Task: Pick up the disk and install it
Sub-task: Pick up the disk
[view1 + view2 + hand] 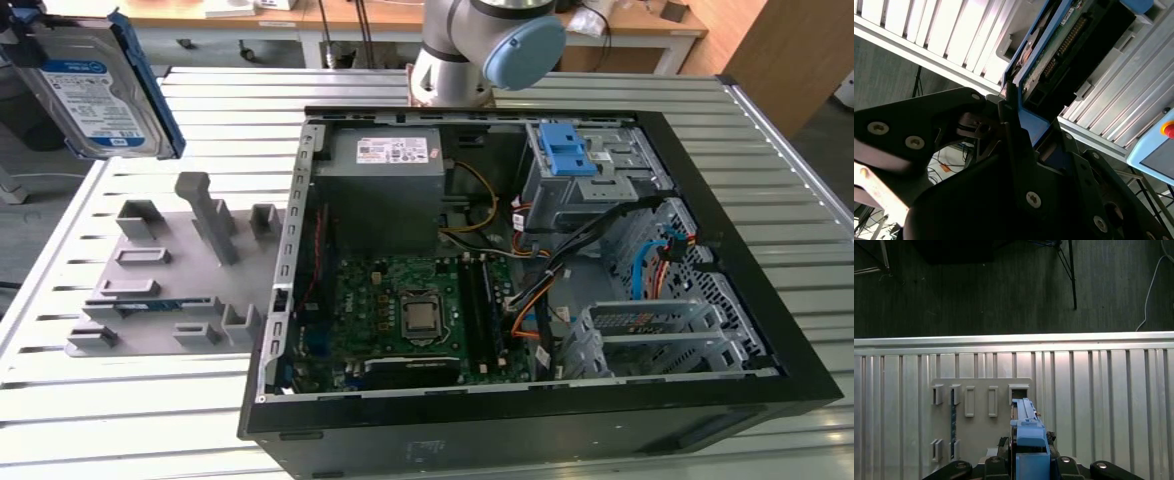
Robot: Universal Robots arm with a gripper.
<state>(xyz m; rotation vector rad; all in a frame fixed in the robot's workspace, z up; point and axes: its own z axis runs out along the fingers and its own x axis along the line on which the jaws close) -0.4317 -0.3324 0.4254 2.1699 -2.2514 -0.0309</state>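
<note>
The disk (pixel 94 90), a rectangular silver-grey metal hard drive with a white-and-blue label inside a blue plastic carrier, hangs in the air at the far corner on the exterior view's left, standing on edge with its label face turned toward that camera and slightly tilted; it touches neither the surface nor anything on it. In the second wrist view the black pincer (pixel 1026 120) is pressed together on the blue carrier at one end of the disk (pixel 1069 42), whose green circuit-board underside and connector row show there. In the first wrist view the disk (pixel 1026 425) is seen edge-on, rising out of the pincer (pixel 1029 465) and hanging over a flat grey plastic fixture plate (pixel 979 440) with raised rectangular slots. That plate (pixel 167 275) lies on the slatted aluminium surface (pixel 134 410) at the exterior view's left, just beside a black open computer tower case (pixel 534 425) that lies on its side at the middle. Inside the case a large grey metal power-supply box with a white sticker (pixel 387 190) sits at the far side, a green motherboard (pixel 400 310) lies nearer, and bare blue plastic latch tabs (pixel 571 150) sit on the metal drive bay toward the exterior view's right, well apart from the disk. The grey-and-pale-blue robot arm (pixel 467 50) rises behind the far wall of the case
</note>
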